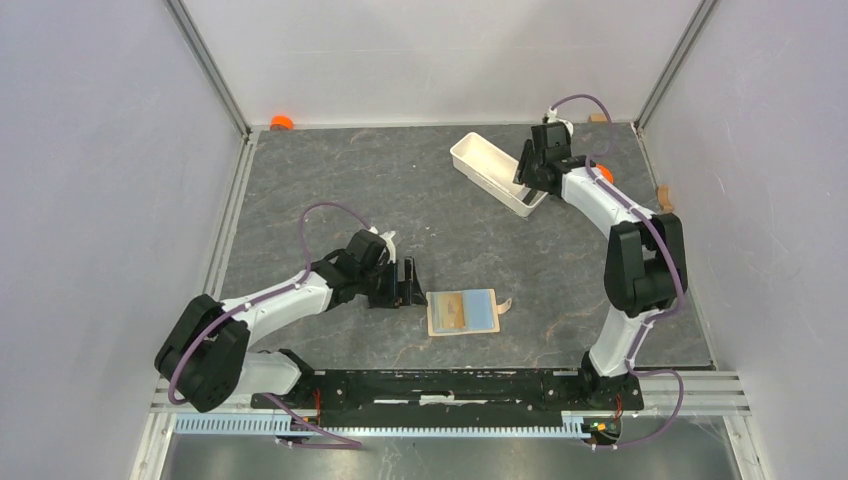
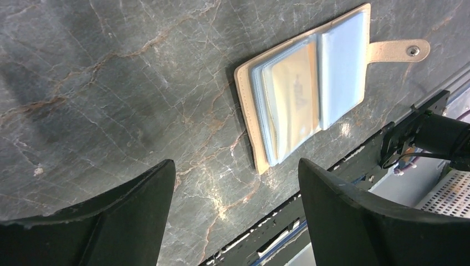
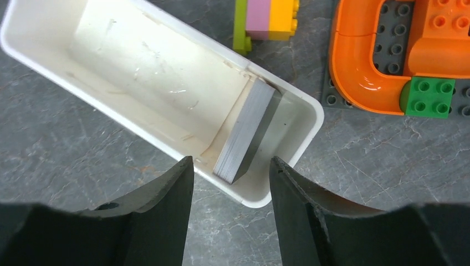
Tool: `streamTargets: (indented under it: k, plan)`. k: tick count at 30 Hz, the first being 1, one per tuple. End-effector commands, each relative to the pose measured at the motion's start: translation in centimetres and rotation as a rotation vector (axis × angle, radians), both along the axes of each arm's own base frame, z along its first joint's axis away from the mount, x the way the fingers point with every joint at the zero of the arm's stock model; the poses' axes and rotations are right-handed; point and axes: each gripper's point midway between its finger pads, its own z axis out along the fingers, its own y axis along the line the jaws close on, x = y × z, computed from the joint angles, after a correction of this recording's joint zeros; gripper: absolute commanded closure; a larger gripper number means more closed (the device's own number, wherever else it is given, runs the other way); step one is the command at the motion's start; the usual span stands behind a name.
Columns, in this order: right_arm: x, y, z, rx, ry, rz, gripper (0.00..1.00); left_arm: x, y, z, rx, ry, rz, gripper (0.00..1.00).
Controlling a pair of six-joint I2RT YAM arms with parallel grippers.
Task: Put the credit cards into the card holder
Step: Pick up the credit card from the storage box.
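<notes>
A dark grey, marble-veined table (image 1: pixel 330 190) sits inside pale walls (image 1: pixel 100 150) with metal corner posts. A small orange object (image 1: pixel 281 122) lies at the table's 11 o'clock corner.

The card holder (image 1: pixel 462 311) lies open and flat toward 6 o'clock of the table's middle. Its snap tab (image 1: pixel 505 303) points to 3 o'clock in the top view. In the left wrist view the card holder (image 2: pixel 299 94) shows pale blue sleeves, with a cream card (image 2: pixel 294 94) inside one.

A long white tray (image 1: pixel 480 160) lies aslant at 1 o'clock. A stack of credit cards (image 3: pixel 249 133) stands on edge in its near end, with a gap between it and the end wall of the tray (image 3: pixel 310 111). Toy bricks (image 3: pixel 360 61) lie on the table just beyond it.

The left arm reaches low across the table. The left gripper (image 1: pixel 408 283) sits just at 9 o'clock of the holder, apart from it. Its jaws are spread wide on nothing (image 2: pixel 235 172).

The right arm stretches far forward, elbow raised. The right gripper (image 1: pixel 530 175) hangs over the tray's near end. Its jaws stand apart, and the card stack shows between them (image 3: pixel 231 166) with no contact visible.
</notes>
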Motion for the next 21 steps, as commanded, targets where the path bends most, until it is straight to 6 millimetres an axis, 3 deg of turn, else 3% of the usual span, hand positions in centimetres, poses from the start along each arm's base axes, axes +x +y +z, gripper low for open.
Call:
streamTargets:
  k: [1,15,21]
  plan:
    - [1.4,-0.9,0.4,0.003,-0.035,-0.109,0.42,1.5,-0.2,2.6,0.005,-0.097,-0.053,0.12]
    - [2.3,0.3,-4.9,0.058,0.04,-0.129,0.4,1.5,-0.2,2.9,-0.006,-0.108,-0.058,0.12]
    - [3.8,1.2,-3.6,0.117,-0.028,-0.122,0.42,1.5,-0.1,2.7,-0.003,-0.108,-0.056,0.12]
